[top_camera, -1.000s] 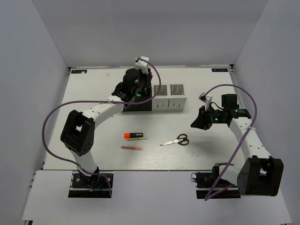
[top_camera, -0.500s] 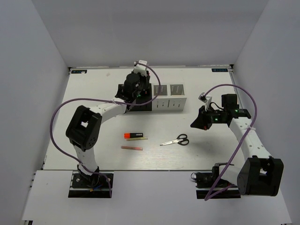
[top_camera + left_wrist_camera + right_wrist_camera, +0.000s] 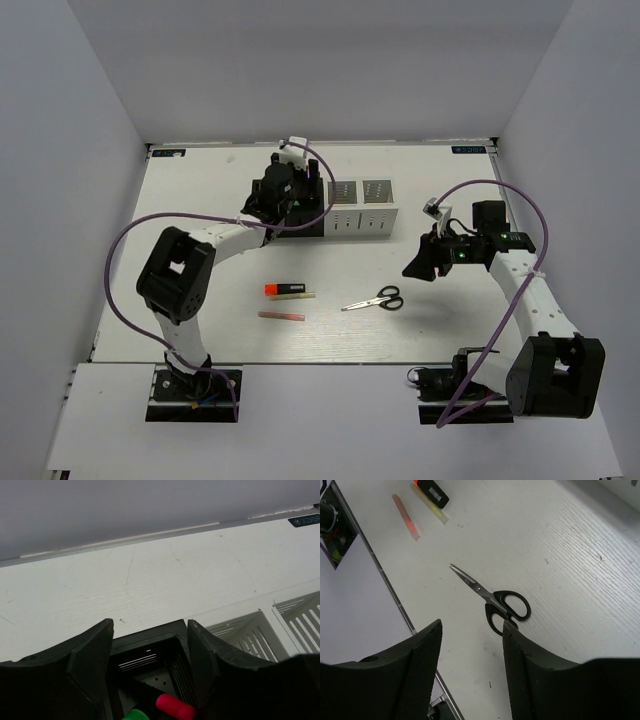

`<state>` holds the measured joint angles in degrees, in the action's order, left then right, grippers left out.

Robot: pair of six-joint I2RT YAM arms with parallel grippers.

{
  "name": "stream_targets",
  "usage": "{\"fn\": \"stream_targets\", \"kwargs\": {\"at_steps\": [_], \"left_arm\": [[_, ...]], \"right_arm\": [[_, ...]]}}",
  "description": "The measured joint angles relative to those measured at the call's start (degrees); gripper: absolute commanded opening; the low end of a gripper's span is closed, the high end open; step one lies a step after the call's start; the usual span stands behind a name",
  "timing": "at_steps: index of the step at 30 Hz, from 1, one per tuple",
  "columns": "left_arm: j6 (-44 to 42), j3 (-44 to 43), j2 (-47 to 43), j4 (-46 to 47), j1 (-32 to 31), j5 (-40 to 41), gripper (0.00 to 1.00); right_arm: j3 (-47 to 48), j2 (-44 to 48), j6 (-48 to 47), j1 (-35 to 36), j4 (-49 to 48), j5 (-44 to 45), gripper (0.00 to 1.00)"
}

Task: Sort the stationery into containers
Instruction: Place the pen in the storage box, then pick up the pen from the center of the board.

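Observation:
The containers are a joined row: black boxes [image 3: 298, 218] on the left, white ones [image 3: 362, 205] on the right. My left gripper [image 3: 288, 205] hangs open over a black box [image 3: 145, 639]. A pink-ended highlighter [image 3: 175, 707] and a green-ended one [image 3: 134, 715] lie inside it, below the fingers. My right gripper [image 3: 415, 265] is open above the table, just right of the black-handled scissors [image 3: 375, 300]. In the right wrist view the scissors [image 3: 506, 606] lie flat just beyond the open gripper [image 3: 472, 625].
An orange-ended highlighter [image 3: 285, 289], a thin yellow stick [image 3: 297, 296] and a pink stick [image 3: 282, 315] lie in the middle of the table, left of the scissors. White slotted boxes [image 3: 280, 625] adjoin the black one. Walls enclose the table on three sides.
The right gripper has gone from shut to open, staying in place. The left gripper has opened wider over the black box, and its wrist has shifted slightly left.

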<state>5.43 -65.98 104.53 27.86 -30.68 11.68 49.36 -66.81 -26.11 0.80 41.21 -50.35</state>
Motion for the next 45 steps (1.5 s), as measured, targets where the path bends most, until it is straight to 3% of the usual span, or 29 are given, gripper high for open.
{"fn": "stream_targets", "kwargs": {"at_steps": [1, 2, 3, 4, 5, 6, 8, 10, 11, 13, 14, 16, 20, 23, 27, 31, 39, 45], "left_arm": [[0.22, -0.04, -0.42, -0.26, 0.00, -0.37, 0.50], [0.70, -0.17, -0.98, -0.63, -0.02, -0.70, 0.38], [1.29, -0.22, -1.66, -1.01, -0.02, -1.18, 0.26], [1.73, -0.26, -2.56, -1.57, -0.02, -2.01, 0.07], [2.60, -0.35, -3.74, -2.80, 0.04, -3.15, 0.02], [2.91, -0.55, -4.98, -4.57, 0.04, -4.33, 0.00], [3.54, -1.25, -8.68, -10.21, 0.11, -8.83, 0.01], [3.32, -2.73, -12.90, -18.10, 0.09, -14.10, 0.10], [2.29, -3.69, -15.15, -22.58, 0.09, -17.38, 0.30], [-1.05, -6.16, -19.04, -33.03, -0.07, -22.73, 0.39], [-2.64, -7.96, -20.65, -39.74, -0.17, -24.74, 0.50], [-5.86, -11.34, -21.62, -50.51, -0.31, -26.80, 0.58], [-10.03, -13.53, -20.24, -69.20, 0.24, -27.78, 0.60], [-12.39, -12.02, -17.27, -78.03, 0.37, -27.12, 0.44], [-16.79, -7.72, -13.42, -82.55, -1.33, -25.31, 0.42], [-21.42, -2.89, -11.67, -82.16, -4.96, -23.23, 0.49], [-28.48, -3.10, -7.23, -78.97, -7.78, -20.61, 0.57], [-31.32, -3.19, -2.97, -76.39, -8.90, -16.72, 0.58]], "right_arm": [[0.00, 0.00, 0.00, 0.00, 0.04, 0.02, 0.56], [0.00, 0.00, 0.02, 0.00, 0.11, 0.00, 0.56], [0.00, 0.00, 0.02, -0.02, 0.24, 0.00, 0.48], [0.00, 0.00, -0.07, -0.02, 0.28, -0.02, 0.32], [0.02, 0.00, -0.26, -0.02, 0.31, -0.17, 0.12], [0.04, 0.00, -0.26, -0.02, 0.52, -0.42, 0.00], [0.11, 0.00, -0.09, -0.02, 0.94, -0.83, 0.00], [0.17, 0.00, -0.15, -0.02, 1.14, -0.92, 0.00], [0.26, 0.00, -0.28, -0.02, 1.31, -0.94, 0.13], [0.42, 0.00, -0.42, -0.04, 1.57, -1.09, 0.43], [0.48, 0.00, -0.76, -0.04, 1.75, -1.18, 0.49], [0.50, 0.00, -1.16, -0.02, 1.99, -1.33, 0.53], [0.87, -0.46, -1.86, -0.02, 2.51, -2.19, 0.54], [1.33, -1.20, -2.49, -0.04, 2.89, -2.69, 0.54], [1.53, -1.55, -2.97, -0.04, 3.69, -3.52, 0.54], [1.55, -1.68, -3.43, -0.04, 4.26, -4.00, 0.54], [1.99, -2.19, -4.44, -0.07, 5.44, -4.28, 0.56], [2.29, -2.36, -4.74, -0.07, 5.79, -4.33, 0.57]]}}
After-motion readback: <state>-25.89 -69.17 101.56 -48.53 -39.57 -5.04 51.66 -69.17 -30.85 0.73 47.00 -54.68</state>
